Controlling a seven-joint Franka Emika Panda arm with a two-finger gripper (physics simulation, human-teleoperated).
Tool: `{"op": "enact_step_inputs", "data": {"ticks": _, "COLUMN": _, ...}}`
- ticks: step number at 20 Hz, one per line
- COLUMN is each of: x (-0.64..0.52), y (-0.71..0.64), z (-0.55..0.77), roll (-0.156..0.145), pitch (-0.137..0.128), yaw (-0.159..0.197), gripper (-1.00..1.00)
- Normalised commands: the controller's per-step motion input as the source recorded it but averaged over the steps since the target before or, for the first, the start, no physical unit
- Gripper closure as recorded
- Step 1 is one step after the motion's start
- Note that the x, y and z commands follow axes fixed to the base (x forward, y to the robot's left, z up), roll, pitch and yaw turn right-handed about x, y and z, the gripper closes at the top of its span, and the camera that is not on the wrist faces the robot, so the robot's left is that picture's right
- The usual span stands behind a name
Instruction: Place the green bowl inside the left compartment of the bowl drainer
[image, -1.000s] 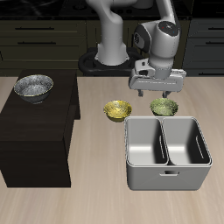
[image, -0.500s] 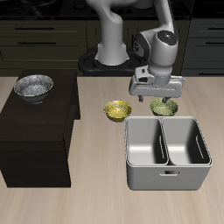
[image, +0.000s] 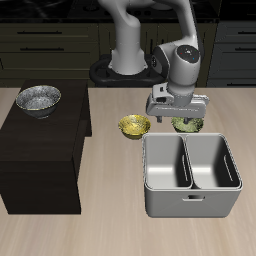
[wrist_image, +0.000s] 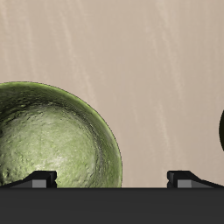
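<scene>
The approach to the grasp is in hand: the tool (image: 180, 112), fingers spread, hangs low over the green bowl (image: 187, 124) on the table (image: 110, 225) just behind the drainer (image: 190, 175), apparently not yet gripping, so next it must straddle the rim and close.

Evenly and softly lit, with no single strong source to be seen. Sharp throughout, clean of noise and motion blur, free of bending at the edges. Hardly any shadows to be seen on the table (image: 110, 215). Back cupboards dark, nearly without detail. Pale sheen on the drainer (image: 190, 200) walls. In the wrist view, gentle highlights on the green bowl (wrist_image: 52, 140), its glaze crisp; pale streaks across the tabletop.
</scene>
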Motion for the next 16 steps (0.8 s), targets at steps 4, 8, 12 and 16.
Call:
{"op": "enact_step_inputs", "data": {"ticks": 4, "x": 0.07, "y": -0.12, "z": -0.12, "roll": 0.030, "pitch": 0.024, "yaw": -0.029, "gripper": -1.00}}
{"op": "enact_step_inputs", "data": {"ticks": 8, "x": 0.00, "y": -0.08, "z": -0.11, "roll": -0.035, "pitch": 0.001, "yaw": -0.012, "gripper": 1.00}}
{"op": "enact_step_inputs", "data": {"ticks": 12, "x": 0.06, "y": -0.01, "z": -0.03, "roll": 0.003, "pitch": 0.010, "yaw": -0.003, "gripper": 1.00}}
{"op": "enact_step_inputs", "data": {"ticks": 16, "x": 0.03, "y": -0.05, "z": 0.03, "roll": 0.002, "pitch": 0.009, "yaw": -0.011, "gripper": 1.00}}
